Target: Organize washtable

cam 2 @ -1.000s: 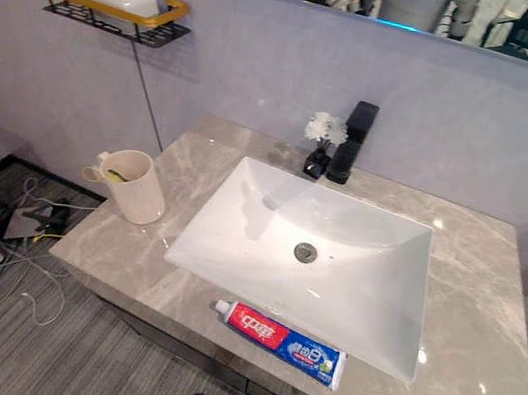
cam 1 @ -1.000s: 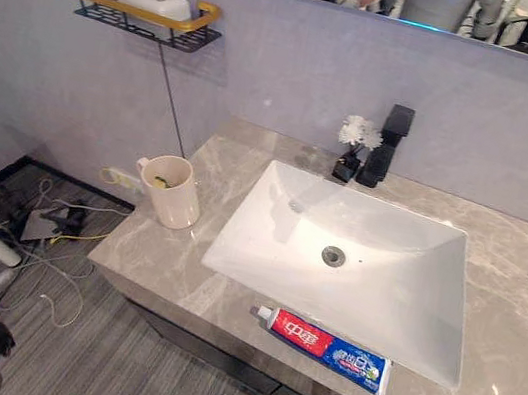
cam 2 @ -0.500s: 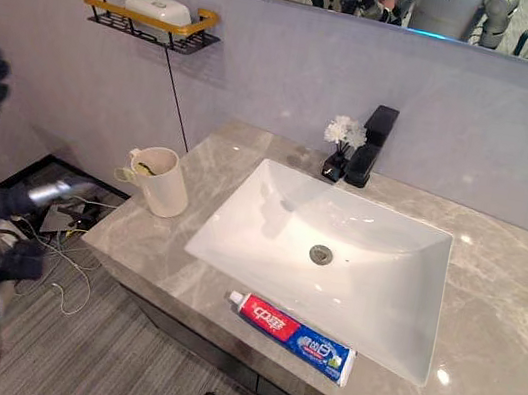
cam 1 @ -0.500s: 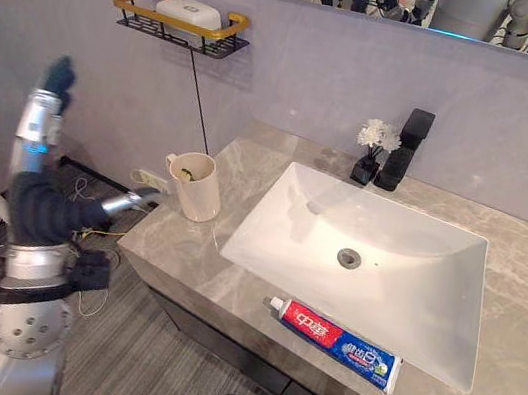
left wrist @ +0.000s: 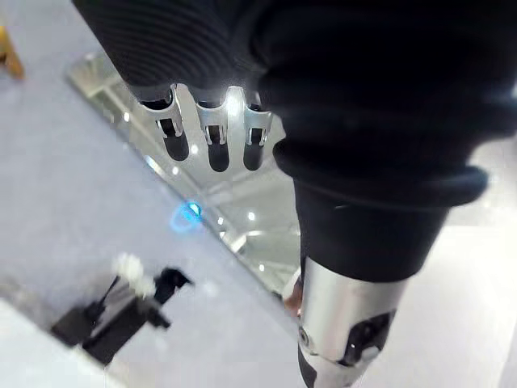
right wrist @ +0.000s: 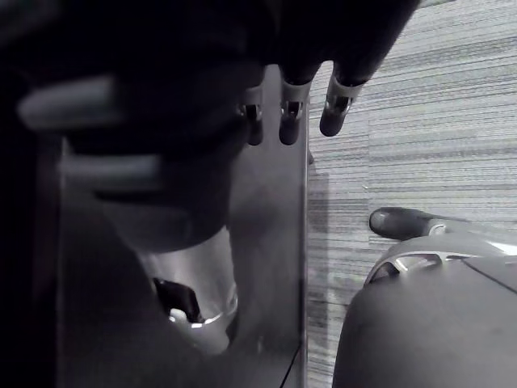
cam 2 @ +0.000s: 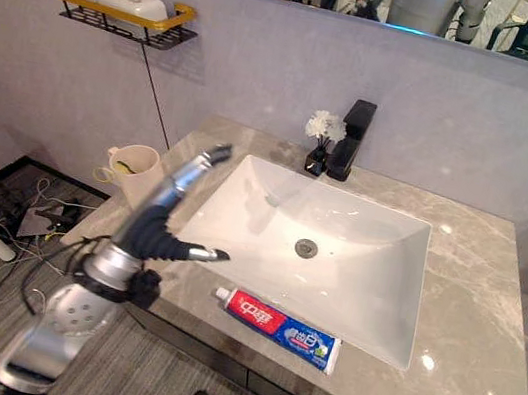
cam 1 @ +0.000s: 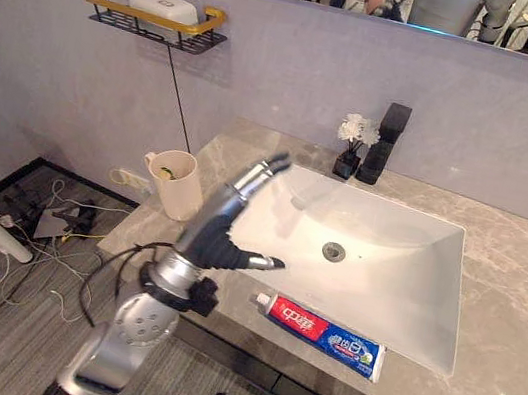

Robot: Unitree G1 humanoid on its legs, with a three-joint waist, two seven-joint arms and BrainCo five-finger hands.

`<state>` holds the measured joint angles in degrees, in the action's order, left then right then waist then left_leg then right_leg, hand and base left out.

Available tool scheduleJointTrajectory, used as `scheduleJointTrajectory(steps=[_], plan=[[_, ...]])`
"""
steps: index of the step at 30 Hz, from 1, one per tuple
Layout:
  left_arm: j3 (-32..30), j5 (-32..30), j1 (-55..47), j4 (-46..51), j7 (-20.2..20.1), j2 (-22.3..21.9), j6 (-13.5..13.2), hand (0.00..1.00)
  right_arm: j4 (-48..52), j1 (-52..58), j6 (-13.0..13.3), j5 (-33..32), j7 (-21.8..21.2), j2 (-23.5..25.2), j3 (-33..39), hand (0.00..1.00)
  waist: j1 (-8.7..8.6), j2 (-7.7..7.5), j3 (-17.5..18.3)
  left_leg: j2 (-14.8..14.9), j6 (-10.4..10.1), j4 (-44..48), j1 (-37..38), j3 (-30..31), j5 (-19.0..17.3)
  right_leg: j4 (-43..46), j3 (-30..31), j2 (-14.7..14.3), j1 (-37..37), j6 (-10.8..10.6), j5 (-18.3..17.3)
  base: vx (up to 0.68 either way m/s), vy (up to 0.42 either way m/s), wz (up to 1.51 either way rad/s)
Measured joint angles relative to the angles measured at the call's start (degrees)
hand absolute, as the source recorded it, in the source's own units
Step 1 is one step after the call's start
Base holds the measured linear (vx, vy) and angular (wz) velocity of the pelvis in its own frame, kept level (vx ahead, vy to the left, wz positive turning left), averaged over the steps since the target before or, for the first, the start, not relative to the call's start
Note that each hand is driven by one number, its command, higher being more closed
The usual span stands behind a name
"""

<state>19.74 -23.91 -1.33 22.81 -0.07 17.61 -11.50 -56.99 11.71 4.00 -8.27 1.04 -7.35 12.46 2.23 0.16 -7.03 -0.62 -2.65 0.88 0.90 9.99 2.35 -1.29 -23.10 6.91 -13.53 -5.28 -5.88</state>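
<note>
While neither hand holds anything, the tidying looks barely begun. Taking the sink (cam 1: pixel 387 279) as the dial, the toothpaste tube (cam 1: pixel 322 334) lies flat on the counter (cam 1: pixel 509 340) at six o'clock, along the basin's front rim. It is red and blue, with its white cap pointing toward eight. The cup (cam 1: pixel 180 189) stands upright at nine o'clock and seems the tube's likely home. The left hand (cam 1: pixel 212 237) hovers at eight o'clock over the counter's edge, fingers straight, thumb spread, touching nothing. The right hand (right wrist: pixel 284 109) hangs near the floor (right wrist: pixel 428 121), fingers relaxed.
</note>
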Motion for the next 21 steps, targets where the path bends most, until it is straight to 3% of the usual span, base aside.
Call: scheduleJointTrajectory(steps=[10, 21], plan=[[7.6, -3.5, 2.5, -6.7, -1.3, -2.8, 0.1, 0.00, 0.0, -0.5, -0.1, 1.6, 0.3, 0.2, 0.0, 0.00, -0.01, -0.26, 0.2, 0.3, 0.0, -0.5, 0.0, -1.1, 0.0, 0.1, 1.1, 0.0, 0.8, 0.0, 0.1, 0.01, -0.002, -0.05], [9.3, -3.9, 1.8, -11.0, -2.4, -2.6, 0.0, 0.00, 0.0, -0.6, -0.1, 2.2, 0.3, 0.2, -0.3, 0.00, -0.08, -0.17, 0.3, 0.4, -0.1, -0.9, 0.8, -0.9, 0.1, 0.0, 1.3, 0.0, 0.4, 0.0, 0.1, 0.00, -0.001, -0.02]])
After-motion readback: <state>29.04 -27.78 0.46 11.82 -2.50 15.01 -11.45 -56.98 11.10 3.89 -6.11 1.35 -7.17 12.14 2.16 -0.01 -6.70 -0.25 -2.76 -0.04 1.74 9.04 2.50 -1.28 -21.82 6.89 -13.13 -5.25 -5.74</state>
